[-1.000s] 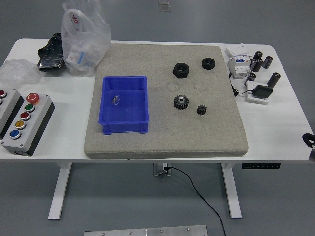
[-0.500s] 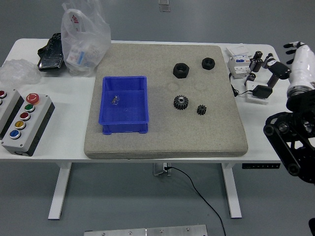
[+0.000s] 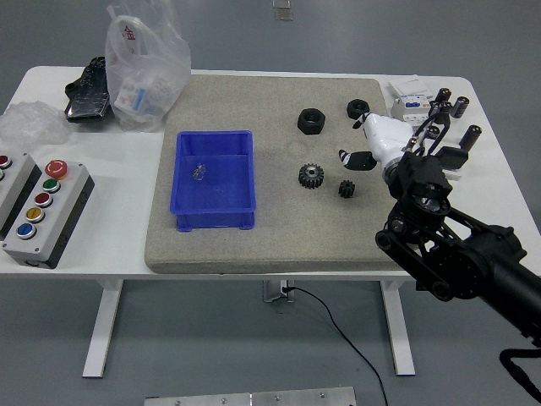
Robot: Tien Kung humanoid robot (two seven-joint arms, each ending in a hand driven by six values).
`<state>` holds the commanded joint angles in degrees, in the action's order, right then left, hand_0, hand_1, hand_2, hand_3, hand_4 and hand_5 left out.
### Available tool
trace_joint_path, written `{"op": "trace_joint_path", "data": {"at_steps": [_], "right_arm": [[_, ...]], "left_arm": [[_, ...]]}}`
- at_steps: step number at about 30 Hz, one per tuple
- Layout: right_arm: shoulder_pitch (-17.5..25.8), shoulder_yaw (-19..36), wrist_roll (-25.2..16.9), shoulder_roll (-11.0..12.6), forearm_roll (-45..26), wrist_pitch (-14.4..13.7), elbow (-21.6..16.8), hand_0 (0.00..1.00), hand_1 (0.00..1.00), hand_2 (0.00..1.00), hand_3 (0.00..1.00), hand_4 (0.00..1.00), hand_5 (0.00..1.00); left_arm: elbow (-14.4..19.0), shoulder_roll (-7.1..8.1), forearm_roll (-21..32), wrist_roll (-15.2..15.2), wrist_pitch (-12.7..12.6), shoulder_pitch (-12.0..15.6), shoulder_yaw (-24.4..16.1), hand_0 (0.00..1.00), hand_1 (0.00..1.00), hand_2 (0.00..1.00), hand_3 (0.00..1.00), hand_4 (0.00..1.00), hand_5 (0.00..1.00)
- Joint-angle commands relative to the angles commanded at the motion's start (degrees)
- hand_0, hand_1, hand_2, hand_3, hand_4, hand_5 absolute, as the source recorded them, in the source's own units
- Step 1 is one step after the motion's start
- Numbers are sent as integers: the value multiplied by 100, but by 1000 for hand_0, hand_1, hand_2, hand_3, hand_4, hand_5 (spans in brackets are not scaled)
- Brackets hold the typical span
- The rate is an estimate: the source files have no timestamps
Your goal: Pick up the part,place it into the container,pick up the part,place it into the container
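The right robot hand (image 3: 365, 145) hangs open just above the small gear (image 3: 346, 189). A moment ago it was off beyond the mat (image 3: 279, 245).

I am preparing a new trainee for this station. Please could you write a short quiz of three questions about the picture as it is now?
1. True or false: the blue bin already holds one of the black gears.
2. Which part lies nearest the right robot hand?
A. the large gear
B. the small gear
C. the large nut
3. Fill in: the blue bin stands on the grey ____.

Key
1. False; both gears lie on the mat.
2. B
3. mat
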<state>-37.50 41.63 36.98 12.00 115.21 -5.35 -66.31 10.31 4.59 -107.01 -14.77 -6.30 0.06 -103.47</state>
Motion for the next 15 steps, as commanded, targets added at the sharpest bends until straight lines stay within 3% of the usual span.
{"op": "trace_joint_path", "data": {"at_steps": [6, 15], "right_arm": [[91, -579, 0, -30, -434, -222, 84, 285, 550, 799, 822, 742, 357], [157, -421, 0, -11, -122, -142, 208, 288, 545, 794, 829, 746, 346]], "left_arm": [[0, 7, -3, 18, -7, -18, 14, 742, 648, 611, 722, 737, 550], [0, 25, 27, 78, -12, -39, 51, 742, 648, 610, 722, 737, 549]]}}
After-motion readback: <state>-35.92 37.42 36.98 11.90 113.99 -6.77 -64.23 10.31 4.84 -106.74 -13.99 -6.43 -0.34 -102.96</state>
